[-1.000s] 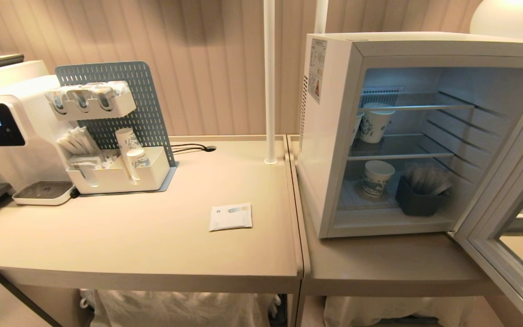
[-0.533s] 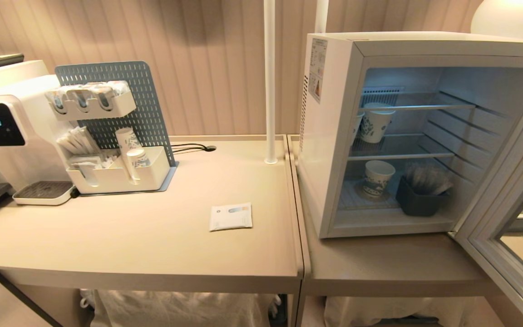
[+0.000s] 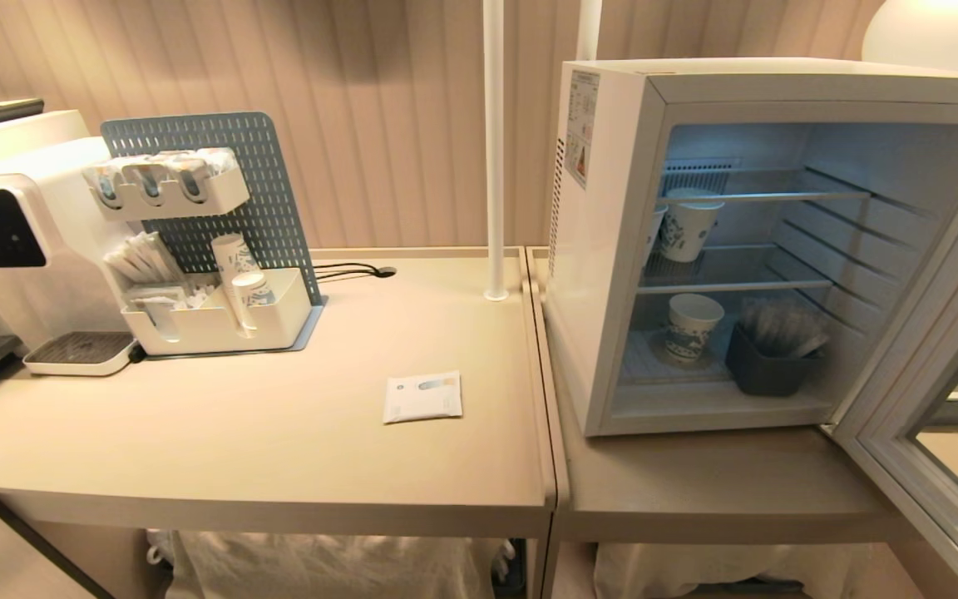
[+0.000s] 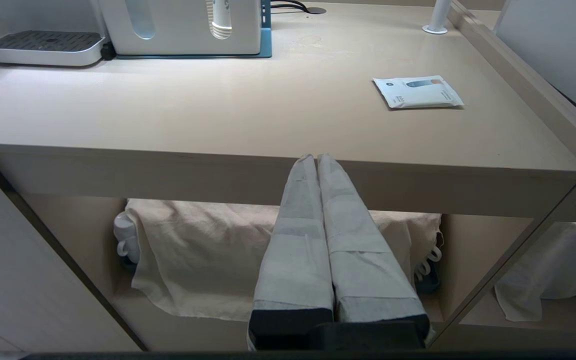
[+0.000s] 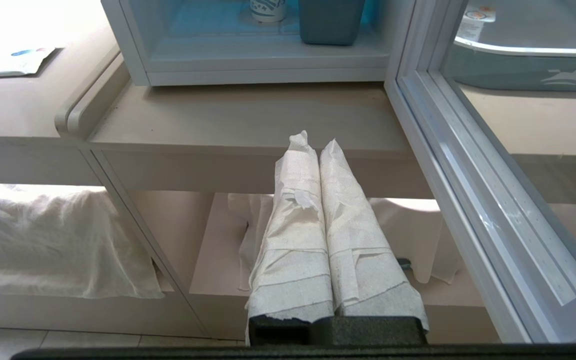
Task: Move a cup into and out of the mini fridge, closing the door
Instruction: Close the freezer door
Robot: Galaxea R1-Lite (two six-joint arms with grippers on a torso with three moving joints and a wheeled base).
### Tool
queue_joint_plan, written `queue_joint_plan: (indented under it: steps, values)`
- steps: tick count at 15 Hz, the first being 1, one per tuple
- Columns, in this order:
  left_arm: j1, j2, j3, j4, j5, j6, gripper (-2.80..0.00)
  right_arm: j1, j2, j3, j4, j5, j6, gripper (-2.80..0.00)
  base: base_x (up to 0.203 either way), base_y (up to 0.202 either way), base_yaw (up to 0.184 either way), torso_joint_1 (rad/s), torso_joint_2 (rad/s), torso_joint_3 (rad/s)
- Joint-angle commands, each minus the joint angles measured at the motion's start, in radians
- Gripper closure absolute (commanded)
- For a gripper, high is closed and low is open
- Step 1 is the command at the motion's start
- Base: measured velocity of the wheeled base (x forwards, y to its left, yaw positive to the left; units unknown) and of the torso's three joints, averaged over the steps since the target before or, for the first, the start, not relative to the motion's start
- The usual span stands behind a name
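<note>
The white mini fridge point(image 3: 604, 249) stands open on the right-hand table. Its glass door point(image 3: 928, 466) is swung out to the right. Two patterned paper cups sit on the middle wire shelf and another cup point(image 3: 693, 326) on the fridge floor. Neither gripper shows in the head view. My right gripper point(image 5: 313, 142) is shut and empty, low in front of the table edge below the fridge, with the door point(image 5: 468, 165) beside it and the lower cup point(image 5: 268, 9) far ahead. My left gripper point(image 4: 316, 157) is shut and empty, parked below the left table's front edge.
A dark bin point(image 3: 766, 370) of sachets stands beside the lower cup. On the left table are a white water dispenser point(image 3: 5, 249), an organizer point(image 3: 213, 316) holding more cups, and a flat white packet point(image 3: 422, 397). A white pole point(image 3: 493, 150) rises between the tables. Cloth hangs under both.
Only the digits on the dispenser's display differ. The fridge, its door and the cups have stayed where they were.
</note>
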State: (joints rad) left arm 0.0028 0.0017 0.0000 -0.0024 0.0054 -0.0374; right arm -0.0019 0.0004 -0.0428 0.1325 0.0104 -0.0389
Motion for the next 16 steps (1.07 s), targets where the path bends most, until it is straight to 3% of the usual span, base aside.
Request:
queue_joint_plan:
  steps: [1,4,16]
  values:
    - [0.0,0.0,0.003,-0.001,0.001,-0.001,0.0,0.0,0.0,0.003,-0.004,-0.005,0.005,0.0,0.0,0.0,0.0,0.0,0.0,0.0]
    - [0.0,0.0,0.003,-0.001,0.001,-0.001,0.0,0.0,0.0,0.02,-0.062,-0.009,0.013,0.0,0.0,0.0,0.0,0.0,0.0,0.0]
    - [0.0,0.0,0.003,-0.001,0.001,-0.001,0.0,0.0,0.001,0.02,-0.063,-0.01,0.017,0.0,0.0,0.0,0.0,0.0,0.0,0.0]
